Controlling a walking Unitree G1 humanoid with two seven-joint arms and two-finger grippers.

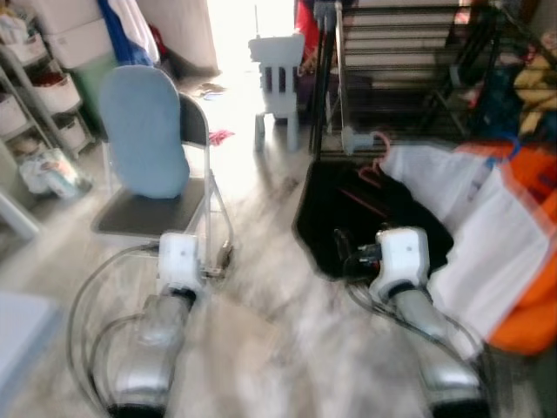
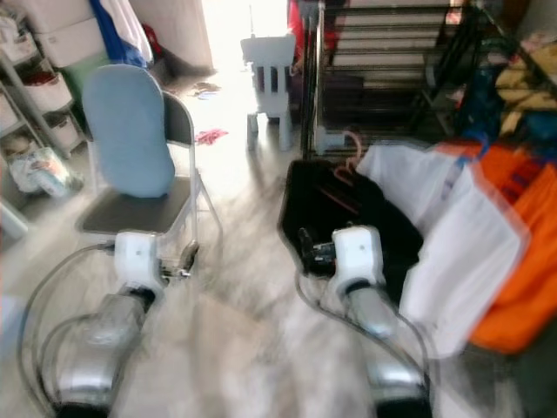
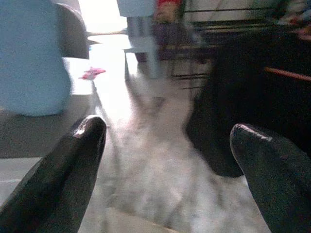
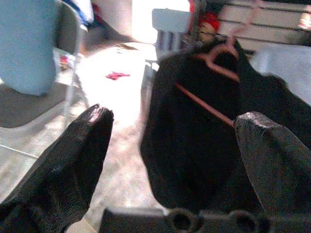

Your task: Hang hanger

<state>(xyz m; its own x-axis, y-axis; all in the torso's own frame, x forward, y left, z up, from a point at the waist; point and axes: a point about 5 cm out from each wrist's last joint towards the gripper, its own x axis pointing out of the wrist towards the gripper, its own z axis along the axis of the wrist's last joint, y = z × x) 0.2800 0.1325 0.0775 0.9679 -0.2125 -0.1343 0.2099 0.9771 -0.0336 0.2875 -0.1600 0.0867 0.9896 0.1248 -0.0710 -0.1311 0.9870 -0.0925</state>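
1. Far left: shelves (image 1: 35, 96) with bins, then a folding chair (image 1: 157, 213) with a blue cushion (image 1: 144, 131) leaning on its back. Not part of the job.
2. Left gripper (image 3: 165, 160) held low, just in front of the chair seat's front edge. Fingers spread wide, nothing between them.
3. Centre back: small white chair (image 1: 278, 74) in the bright doorway, bare floor (image 1: 261, 287) in front.
4. Right gripper (image 4: 175, 160) points at a black garment (image 1: 365, 218) hanging from the rack. Fingers wide apart, nothing held.
5. Hanger (image 4: 218, 53), pink, holds up the black garment, hook on the dark rack (image 1: 392, 70). A red bar (image 4: 204, 104) across the cloth may be a second hanger; too blurred to say.
6. Far right: white and orange laundry (image 1: 496, 244) hanging, touching the black garment.
7. Progress: late, by my read. Hanger not gripped, already hung. Left to do: just move away.
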